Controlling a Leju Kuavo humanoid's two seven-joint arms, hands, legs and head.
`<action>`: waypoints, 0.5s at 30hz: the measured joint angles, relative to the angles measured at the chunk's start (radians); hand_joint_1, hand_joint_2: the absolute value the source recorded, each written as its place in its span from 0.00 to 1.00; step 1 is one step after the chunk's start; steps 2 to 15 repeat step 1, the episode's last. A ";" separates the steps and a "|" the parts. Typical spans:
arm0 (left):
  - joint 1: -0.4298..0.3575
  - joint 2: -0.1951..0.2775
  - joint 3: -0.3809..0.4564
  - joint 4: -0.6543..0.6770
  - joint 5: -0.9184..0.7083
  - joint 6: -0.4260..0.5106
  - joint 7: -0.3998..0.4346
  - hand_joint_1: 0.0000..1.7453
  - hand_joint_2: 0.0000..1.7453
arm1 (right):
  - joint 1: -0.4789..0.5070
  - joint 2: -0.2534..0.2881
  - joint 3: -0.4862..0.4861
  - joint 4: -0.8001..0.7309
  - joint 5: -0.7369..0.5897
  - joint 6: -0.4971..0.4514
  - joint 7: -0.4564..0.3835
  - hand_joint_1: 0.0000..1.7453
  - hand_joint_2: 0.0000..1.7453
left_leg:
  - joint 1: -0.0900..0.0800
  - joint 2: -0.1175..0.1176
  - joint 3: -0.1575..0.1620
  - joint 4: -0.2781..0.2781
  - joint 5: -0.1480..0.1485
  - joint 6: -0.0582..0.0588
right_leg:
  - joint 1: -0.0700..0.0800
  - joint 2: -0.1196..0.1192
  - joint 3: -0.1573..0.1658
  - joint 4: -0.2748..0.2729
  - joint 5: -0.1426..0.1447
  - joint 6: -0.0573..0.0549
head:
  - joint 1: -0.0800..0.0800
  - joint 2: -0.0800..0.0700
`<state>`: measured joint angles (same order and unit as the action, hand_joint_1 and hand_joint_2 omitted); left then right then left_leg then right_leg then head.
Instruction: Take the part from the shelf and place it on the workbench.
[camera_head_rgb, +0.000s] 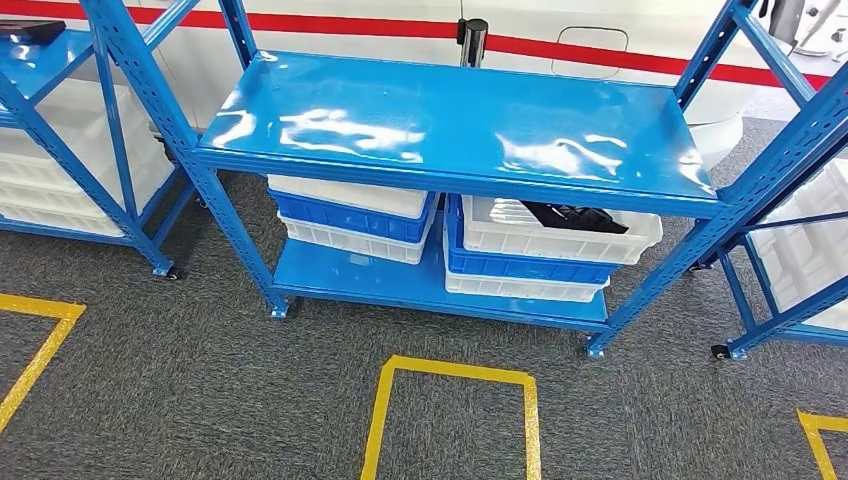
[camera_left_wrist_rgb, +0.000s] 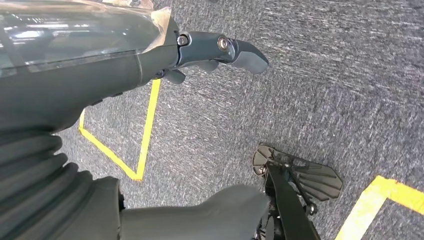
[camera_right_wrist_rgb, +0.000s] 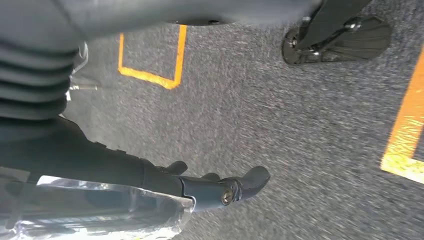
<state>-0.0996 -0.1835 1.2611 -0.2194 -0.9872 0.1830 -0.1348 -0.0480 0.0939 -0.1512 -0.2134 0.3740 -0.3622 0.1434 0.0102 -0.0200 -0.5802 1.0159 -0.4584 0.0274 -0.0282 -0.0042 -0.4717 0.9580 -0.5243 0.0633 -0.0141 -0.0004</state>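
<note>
Both hands hang empty, left hand (camera_left_wrist_rgb: 220, 52) and right hand (camera_right_wrist_rgb: 220, 187) with fingers loosely apart, while the dark part (camera_head_rgb: 572, 214) lies in the white bin (camera_head_rgb: 640, 240) under the top shelf (camera_head_rgb: 450, 125), so your reach may hit that shelf edge.

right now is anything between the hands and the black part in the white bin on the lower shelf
Yes. The black part lies in the top white bin, tucked under the blue upper shelf, whose front edge overhangs it. Both the left hand and right hand hang over the carpet, holding nothing.

Yellow floor tape (camera_head_rgb: 455, 372) on grey carpet (camera_head_rgb: 200, 380), red barrier belt behind
</note>
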 joint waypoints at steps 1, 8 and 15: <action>0.000 0.000 -0.002 0.000 -0.003 -0.002 0.000 0.00 1.00 | 0.000 0.000 -0.002 0.001 -0.002 0.000 0.001 0.00 0.67 | 0.000 0.000 0.000 0.000 0.000 0.000 | 0.000 0.000 0.000 0.000 0.000 0.000 | 0.000 0.000; 0.000 0.000 -0.002 0.000 -0.003 -0.002 0.000 0.00 1.00 | 0.000 0.000 -0.002 0.001 -0.002 0.000 0.001 0.00 0.67 | 0.000 0.000 0.000 0.000 0.000 0.000 | 0.000 0.000 0.000 0.000 0.000 0.000 | 0.000 0.000; 0.000 0.000 -0.002 0.000 -0.003 -0.002 0.000 0.00 1.00 | 0.000 0.000 -0.002 0.001 -0.002 0.000 0.001 0.00 0.67 | 0.000 0.000 0.000 0.000 0.000 0.000 | 0.000 0.000 0.000 0.000 0.000 0.000 | 0.000 0.000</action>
